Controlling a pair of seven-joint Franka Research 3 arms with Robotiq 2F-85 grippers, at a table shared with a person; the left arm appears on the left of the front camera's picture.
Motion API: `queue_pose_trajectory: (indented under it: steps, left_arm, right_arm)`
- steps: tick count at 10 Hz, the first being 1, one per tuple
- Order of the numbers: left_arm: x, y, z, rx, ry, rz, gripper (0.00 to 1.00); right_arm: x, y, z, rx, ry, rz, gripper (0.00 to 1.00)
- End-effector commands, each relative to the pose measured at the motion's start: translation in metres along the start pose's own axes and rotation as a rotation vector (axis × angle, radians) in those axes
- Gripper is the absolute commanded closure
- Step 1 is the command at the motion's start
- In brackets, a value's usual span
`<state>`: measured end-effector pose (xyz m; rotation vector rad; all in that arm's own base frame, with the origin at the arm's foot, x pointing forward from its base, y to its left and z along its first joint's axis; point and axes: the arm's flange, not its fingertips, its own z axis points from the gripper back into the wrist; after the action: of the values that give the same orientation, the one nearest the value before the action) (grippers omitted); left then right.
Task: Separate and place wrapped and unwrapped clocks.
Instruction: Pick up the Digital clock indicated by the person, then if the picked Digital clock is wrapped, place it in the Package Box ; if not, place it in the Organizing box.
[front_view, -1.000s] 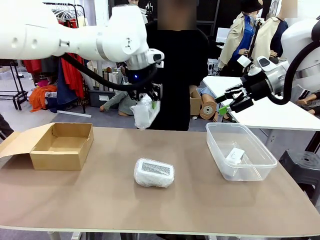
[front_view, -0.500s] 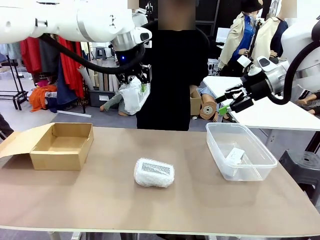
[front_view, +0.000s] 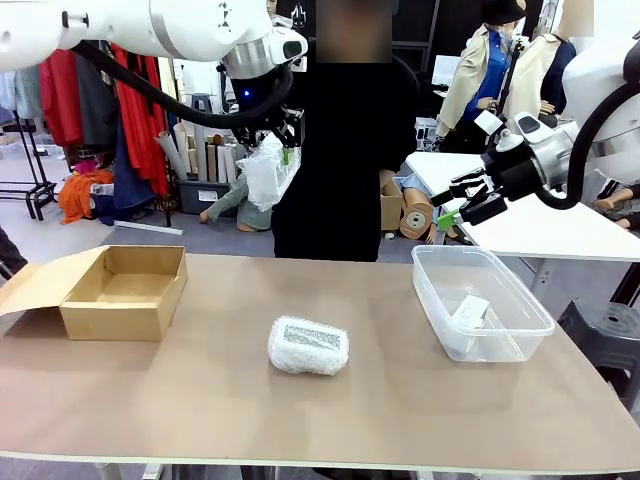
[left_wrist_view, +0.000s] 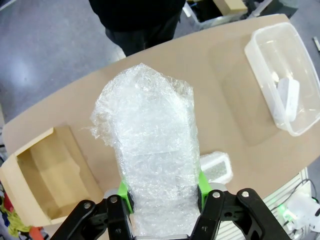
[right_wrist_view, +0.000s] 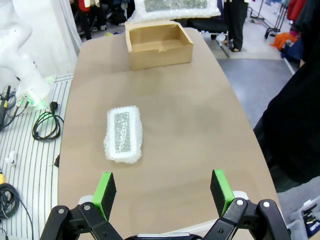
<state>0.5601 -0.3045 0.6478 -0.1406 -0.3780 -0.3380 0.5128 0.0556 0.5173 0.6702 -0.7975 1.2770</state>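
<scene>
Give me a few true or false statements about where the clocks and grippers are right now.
The left gripper grips a bubble-wrapped bundle in the air. True.
The other wrapped bundle lies in the cardboard box. False: it lies on the table, between the box and the clear tub.
The bare white block lies in the clear tub. True.
The right gripper is shut on the white block. False: it is open, holding nothing.

Left gripper (front_view: 282, 142) high above table's far edge, clamped on wrapped clock (front_view: 264, 176). Right gripper (front_view: 458, 206) hovered above far right corner, jaws wide.
</scene>
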Motion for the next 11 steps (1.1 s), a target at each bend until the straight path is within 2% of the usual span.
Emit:
queue_pose_trajectory:
  steps: [1,11]
  left_arm:
    - [-0.0006,0.0016,-0.0009,-0.01,0.0,0.007,1.0]
    - [-0.0006,0.0016,-0.0009,-0.01,0.0,0.007,1.0]
  right_arm:
    - [0.0024,-0.0002,-0.0024,-0.017,-0.003,-0.005,0.0]
    - [0.0024,-0.0002,-0.0024,-0.017,-0.003,-0.005,0.0]
